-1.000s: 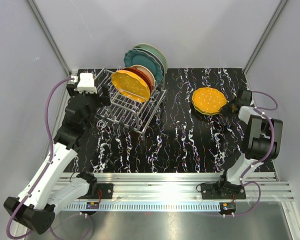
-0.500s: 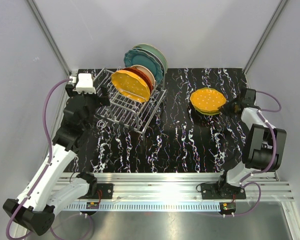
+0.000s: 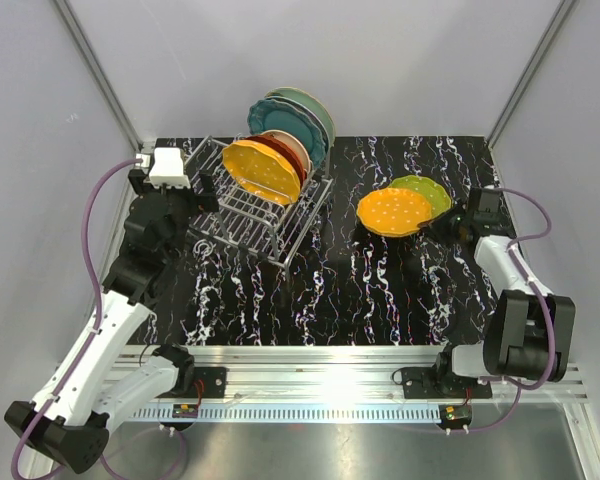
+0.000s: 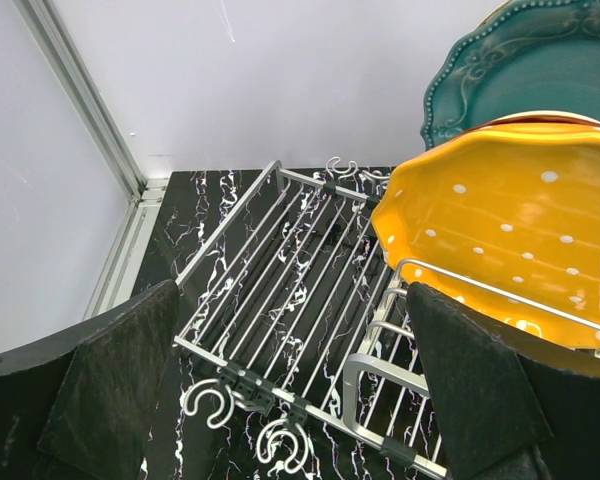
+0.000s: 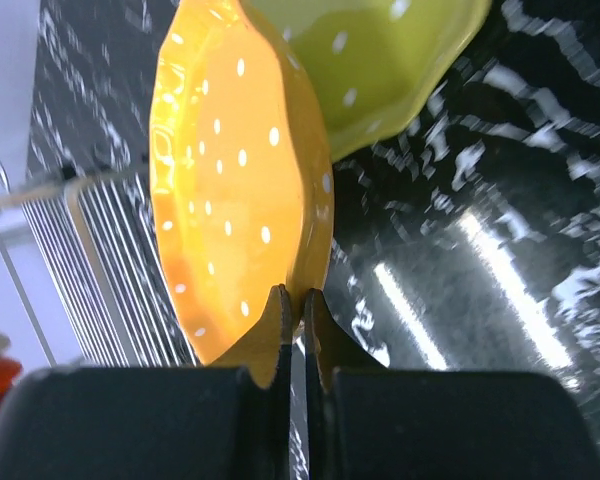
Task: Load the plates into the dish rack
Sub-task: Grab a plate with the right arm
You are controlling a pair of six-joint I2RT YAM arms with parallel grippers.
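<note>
The silver dish rack [image 3: 242, 212] stands at the back left and also shows in the left wrist view [image 4: 280, 290]. In it stand a dotted orange-yellow plate [image 3: 262, 170], a red-orange plate, a cream-centred plate, a dark teal plate [image 3: 280, 120] and a mint green plate [image 3: 318, 108]. My right gripper [image 3: 442, 222] is shut on the rim of a second dotted orange-yellow plate [image 5: 230, 200] and holds it tilted above the table. The dotted lime green plate [image 3: 427, 191] lies on the table behind it. My left gripper [image 4: 290, 400] is open and empty over the rack's left end.
The black marbled table [image 3: 380, 290] has grey walls at the back and sides. Wire hooks [image 4: 245, 420] hang at the rack's near edge. The rack's empty wire grid shows between my left fingers.
My right gripper has lifted the dotted orange-yellow plate off the lime green plate and carried it left. The lime green plate now shows. The left arm has barely moved.
</note>
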